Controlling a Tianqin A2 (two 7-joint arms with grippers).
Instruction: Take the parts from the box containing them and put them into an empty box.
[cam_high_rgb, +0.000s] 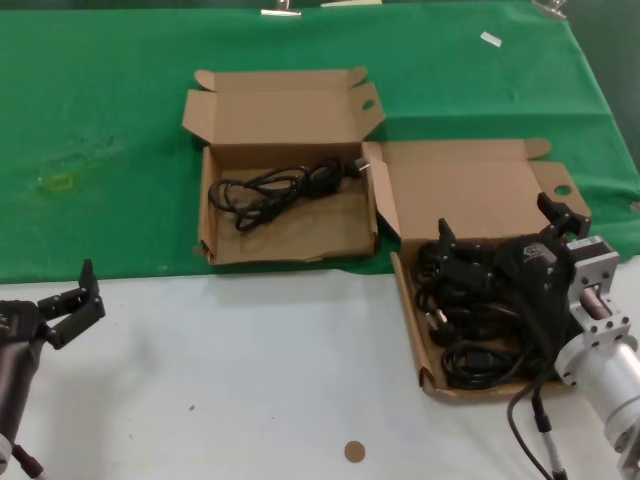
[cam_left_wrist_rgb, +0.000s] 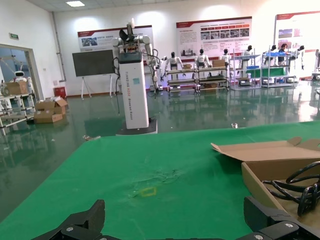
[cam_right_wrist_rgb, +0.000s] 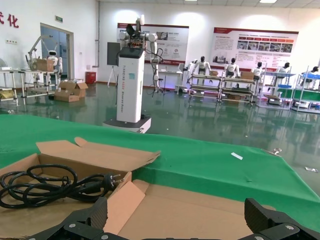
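The box containing the parts (cam_high_rgb: 412, 330) lies open at the right, with several coiled black cables (cam_high_rgb: 480, 330) in it. My right gripper (cam_high_rgb: 500, 222) hangs open just above those cables, holding nothing; its wrist view (cam_right_wrist_rgb: 175, 210) looks over that box's lid (cam_right_wrist_rgb: 200, 210). The other box (cam_high_rgb: 285, 235) stands open at the centre back with one black cable (cam_high_rgb: 275, 188) inside, also in the right wrist view (cam_right_wrist_rgb: 45, 185) and left wrist view (cam_left_wrist_rgb: 300, 185). My left gripper (cam_high_rgb: 68, 300) is open and empty at the front left, and shows in its own view (cam_left_wrist_rgb: 174, 210).
The centre-back box rests on a green cloth (cam_high_rgb: 100, 120) over the back of the table; the front is white tabletop (cam_high_rgb: 250, 380). A small brown disc (cam_high_rgb: 354, 451) lies near the front edge. A white tag (cam_high_rgb: 490, 39) and a yellow mark (cam_high_rgb: 60, 182) lie on the cloth.
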